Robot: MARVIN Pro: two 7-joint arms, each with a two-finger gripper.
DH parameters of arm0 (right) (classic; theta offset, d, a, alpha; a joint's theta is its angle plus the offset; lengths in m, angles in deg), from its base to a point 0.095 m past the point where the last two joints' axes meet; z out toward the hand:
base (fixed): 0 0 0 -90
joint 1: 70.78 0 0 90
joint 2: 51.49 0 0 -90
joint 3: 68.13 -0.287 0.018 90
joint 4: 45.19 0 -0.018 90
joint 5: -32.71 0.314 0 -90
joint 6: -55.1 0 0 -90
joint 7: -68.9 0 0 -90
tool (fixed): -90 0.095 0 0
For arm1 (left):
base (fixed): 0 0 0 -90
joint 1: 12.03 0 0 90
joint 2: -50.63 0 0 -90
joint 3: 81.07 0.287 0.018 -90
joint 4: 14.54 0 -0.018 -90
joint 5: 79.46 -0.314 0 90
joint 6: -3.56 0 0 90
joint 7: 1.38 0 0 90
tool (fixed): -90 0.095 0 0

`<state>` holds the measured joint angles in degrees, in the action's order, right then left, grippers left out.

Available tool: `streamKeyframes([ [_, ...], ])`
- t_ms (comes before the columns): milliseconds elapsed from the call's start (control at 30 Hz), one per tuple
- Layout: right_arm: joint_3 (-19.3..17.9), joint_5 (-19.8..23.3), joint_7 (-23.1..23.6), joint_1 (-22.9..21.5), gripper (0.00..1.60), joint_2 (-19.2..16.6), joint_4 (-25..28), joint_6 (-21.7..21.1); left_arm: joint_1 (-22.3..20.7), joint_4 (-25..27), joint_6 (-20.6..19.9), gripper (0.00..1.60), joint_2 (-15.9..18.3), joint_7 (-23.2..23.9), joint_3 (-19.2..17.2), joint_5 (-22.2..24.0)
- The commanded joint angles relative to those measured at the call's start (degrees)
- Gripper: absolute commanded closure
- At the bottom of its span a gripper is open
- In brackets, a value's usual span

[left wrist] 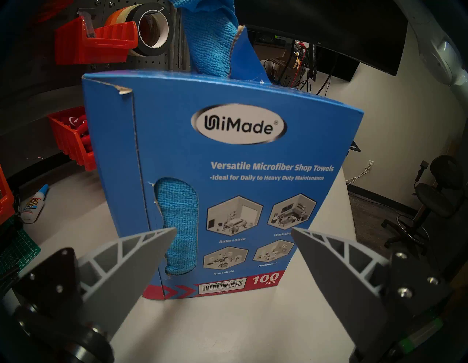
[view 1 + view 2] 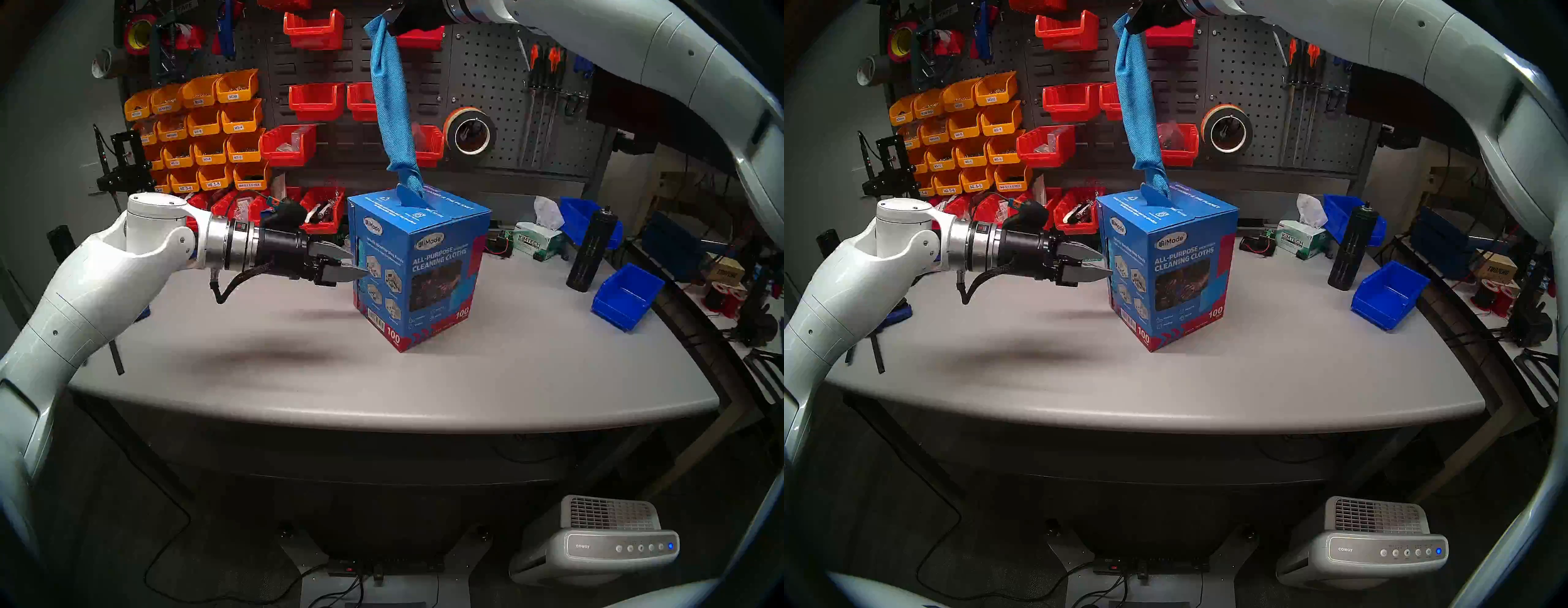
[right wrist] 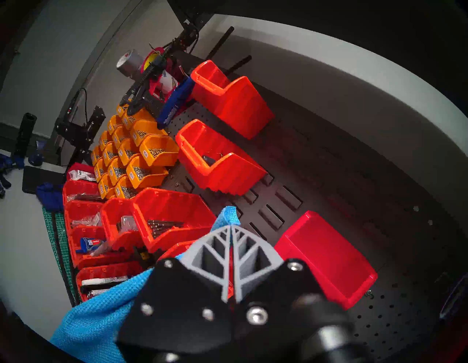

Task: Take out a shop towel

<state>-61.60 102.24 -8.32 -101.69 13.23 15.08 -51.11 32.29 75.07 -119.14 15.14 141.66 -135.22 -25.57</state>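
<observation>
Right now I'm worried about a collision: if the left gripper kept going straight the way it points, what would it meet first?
The left gripper, open, points at the side of the blue carton. It would likely meet that face near the cut-out window first; its tips look close already, though whether they touch is unclear.

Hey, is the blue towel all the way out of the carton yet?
No, the shop towel hangs stretched from the right gripper, and its lower end is still in the slot on top of the blue carton.

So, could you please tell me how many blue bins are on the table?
2: one blue bin at the table's right edge, another blue bin further back behind the black bottle. Others may be hidden.
</observation>
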Motion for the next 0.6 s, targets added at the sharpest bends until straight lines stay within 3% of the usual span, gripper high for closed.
streamKeyframes([
  [0,-2.0,-0.3,0.1,-3.3,1.60,-0.2,-1.1,1.4,-1.6,0.2,0.2,0.00,0.1,0.0,-1.4,0.5],
  [567,-2.1,-0.7,1.0,-3.2,1.60,-0.1,-1.4,1.8,-1.6,0.2,0.2,0.00,0.1,0.0,-1.5,0.5],
])
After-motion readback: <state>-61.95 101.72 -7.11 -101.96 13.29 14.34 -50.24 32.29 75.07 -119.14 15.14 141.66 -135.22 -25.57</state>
